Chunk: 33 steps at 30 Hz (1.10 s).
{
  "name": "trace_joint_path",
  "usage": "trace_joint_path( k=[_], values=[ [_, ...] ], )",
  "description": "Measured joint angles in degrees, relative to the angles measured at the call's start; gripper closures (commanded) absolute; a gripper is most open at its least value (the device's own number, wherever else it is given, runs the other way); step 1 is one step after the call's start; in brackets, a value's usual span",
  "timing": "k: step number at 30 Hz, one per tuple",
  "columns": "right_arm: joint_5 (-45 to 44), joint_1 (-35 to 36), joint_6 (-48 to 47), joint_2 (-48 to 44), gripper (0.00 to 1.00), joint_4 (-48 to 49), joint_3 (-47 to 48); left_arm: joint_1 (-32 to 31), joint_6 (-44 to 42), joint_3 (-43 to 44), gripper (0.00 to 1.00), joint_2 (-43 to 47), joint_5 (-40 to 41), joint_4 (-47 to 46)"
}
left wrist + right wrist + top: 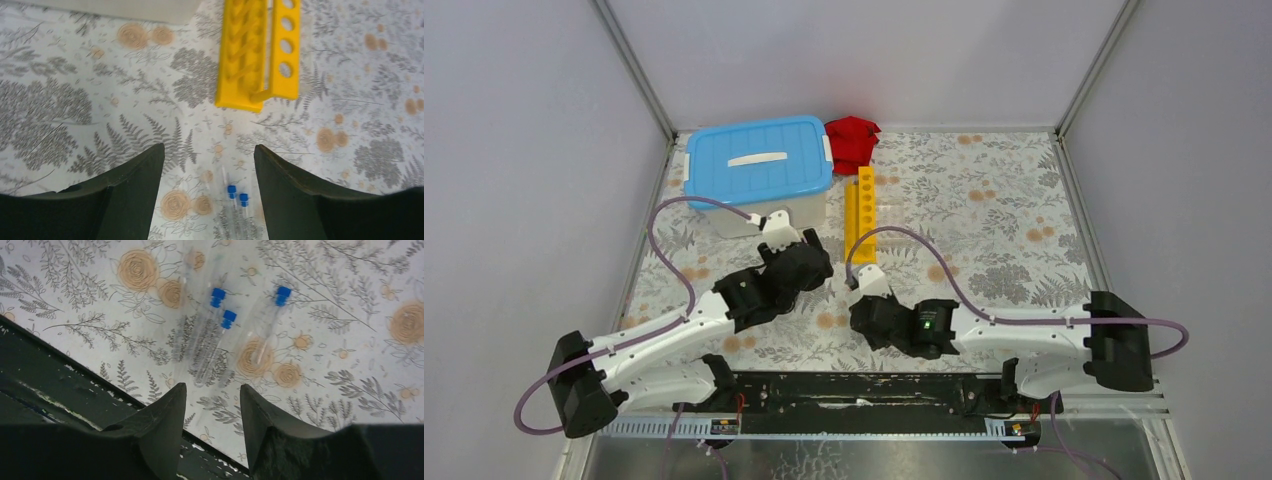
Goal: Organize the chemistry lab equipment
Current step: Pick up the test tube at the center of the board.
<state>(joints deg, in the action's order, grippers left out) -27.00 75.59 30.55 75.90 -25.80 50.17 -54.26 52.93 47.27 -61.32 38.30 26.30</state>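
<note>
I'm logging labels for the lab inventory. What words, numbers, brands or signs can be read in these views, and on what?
No text is readable anywhere.
Tub lid: plain, no lettering.
Rack: plain yellow, no numbers by its holes.
Tubes: blue caps, no legible marks.
Small tags on the rail by the arm bases: too small to read.

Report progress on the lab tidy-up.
Nothing looks done: the yellow rack's visible holes look empty and the blue-capped tubes lie loose. In hand: nothing; the right gripper hovers near them, jaws apart. Left: likely racking every tube.
</note>
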Motion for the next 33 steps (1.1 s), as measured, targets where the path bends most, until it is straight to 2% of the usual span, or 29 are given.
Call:
trace_joint_path(
  k=[8, 18, 24, 33],
  values=[
    [0.1, 2.2, -0.4, 7.2, 0.53, 6.9, 0.0, -0.1, 7.7, -7.5, 0.25, 6.1, 2.2, 3.8],
    [0.1, 2.2, -4.0, 17.8, 0.55, 11.8, 4.1, -0.1, 14.3, -10.6, 0.24, 15.5, 4.0, 7.1],
    [0.9, 1.5, -5.7, 22.0, 0.57, 13.1, 7.1, -0.1, 16.2, -12.4, 0.24, 19.1, 4.2, 8.8],
    [2.5, -1.6, -7.5, 23.5, 0.59, 14.4, 8.1, -0.1, 17.1, -12.4, 0.24, 20.7, 4.2, 10.0]
  ],
)
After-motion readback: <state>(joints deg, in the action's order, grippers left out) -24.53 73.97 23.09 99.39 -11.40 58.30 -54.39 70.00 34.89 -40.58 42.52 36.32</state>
